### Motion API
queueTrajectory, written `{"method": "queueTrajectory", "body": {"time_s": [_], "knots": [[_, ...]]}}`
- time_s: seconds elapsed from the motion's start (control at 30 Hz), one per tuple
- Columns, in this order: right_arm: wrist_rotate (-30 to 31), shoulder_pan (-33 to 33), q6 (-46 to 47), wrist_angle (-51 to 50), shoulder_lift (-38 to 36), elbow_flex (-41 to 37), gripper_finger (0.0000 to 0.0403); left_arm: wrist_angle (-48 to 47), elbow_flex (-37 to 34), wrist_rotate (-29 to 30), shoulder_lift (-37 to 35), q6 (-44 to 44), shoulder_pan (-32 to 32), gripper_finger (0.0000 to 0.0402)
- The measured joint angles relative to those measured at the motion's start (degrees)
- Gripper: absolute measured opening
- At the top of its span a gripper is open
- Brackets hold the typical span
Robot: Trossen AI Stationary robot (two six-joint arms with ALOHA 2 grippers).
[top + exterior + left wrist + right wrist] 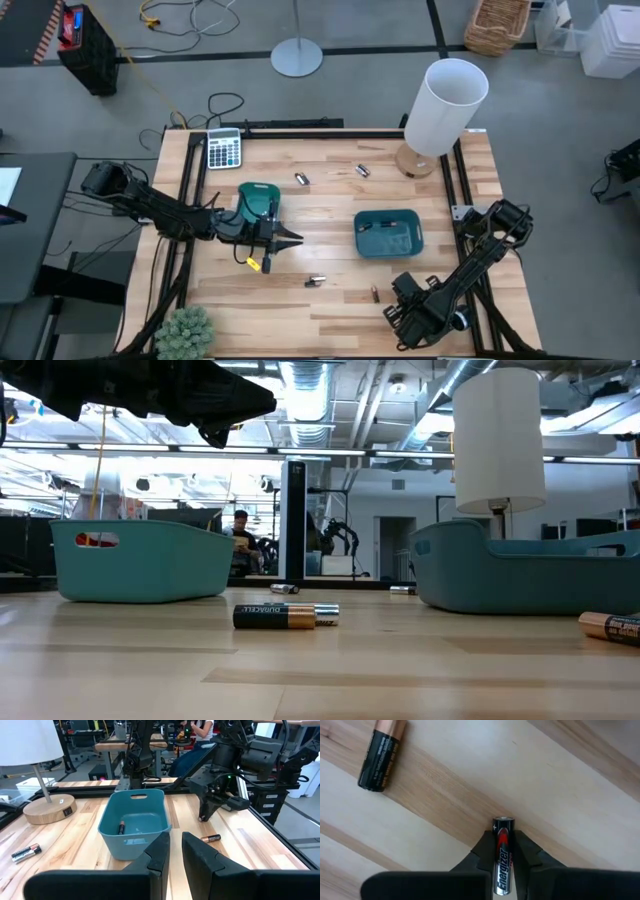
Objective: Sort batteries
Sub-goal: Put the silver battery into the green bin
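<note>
Right gripper [503, 865] clenches an Energizer battery [502, 857] near the table's bottom edge; right teal tray [134, 822] (centre frame) holds two cells [120, 827]; left gripper [172, 852] closed, empty.

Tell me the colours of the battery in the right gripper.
Black with a red and silver stripe, the battery shows best in the right wrist view.
</note>
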State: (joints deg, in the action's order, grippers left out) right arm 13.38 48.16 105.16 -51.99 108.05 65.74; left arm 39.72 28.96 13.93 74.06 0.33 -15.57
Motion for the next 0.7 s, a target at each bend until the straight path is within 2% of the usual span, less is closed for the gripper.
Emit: {"method": "queueTrajectory", "body": {"time_s": [0.4,0.7], "knots": [[2.94,0.04,-2.1,-2.35,0.09,0.91,0.0044,-0.09,0.01,0.0,0.0,-0.14,0.0,0.0048],[8.31,0.07,-8.38,-3.85,-2.21,2.83,0.0044,-0.04,0.01,0.0,0.0,-0.36,0.0,0.0048]]}}
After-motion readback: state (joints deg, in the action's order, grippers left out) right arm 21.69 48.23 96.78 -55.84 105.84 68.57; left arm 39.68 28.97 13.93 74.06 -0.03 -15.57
